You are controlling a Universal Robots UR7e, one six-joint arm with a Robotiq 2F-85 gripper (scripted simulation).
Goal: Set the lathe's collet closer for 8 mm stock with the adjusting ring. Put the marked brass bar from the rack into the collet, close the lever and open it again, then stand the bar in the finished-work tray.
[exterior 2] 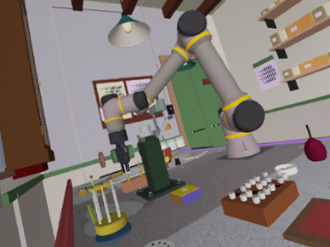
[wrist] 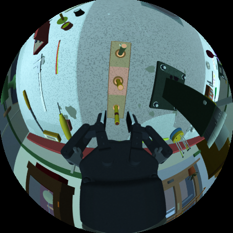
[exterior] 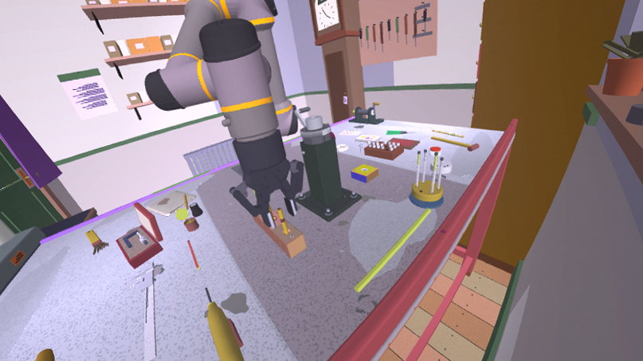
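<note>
The nearest brass bar [wrist: 116, 118], marked with a dark red band, stands in the end hole of the wooden rack [exterior: 279, 230] and is in plain view in front of my fingers in the side camera. Two more bars [wrist: 119, 83] stand in the rack's other holes. The dark green lathe post [exterior: 321, 172] with its grey collet and ring [exterior: 315, 124] on top stands just right of the rack, its lever [exterior: 303, 115] sticking out behind. The finished-work tray [exterior: 426, 193], a small yellow and blue box with a hole in its top, sits further right. My gripper [wrist: 116, 118] hangs straight down over the marked bar, open and holding nothing.
The red rail [exterior: 438, 242] runs along the bench's right edge, and a long yellow rod [exterior: 394, 250] lies before it. Left of the rack lie a red case [exterior: 140, 236], a red pencil [exterior: 193, 253], a steel rule and a yellow screwdriver [exterior: 223, 337]. A wooden block of vials [exterior 2: 260, 195] sits beyond the lathe.
</note>
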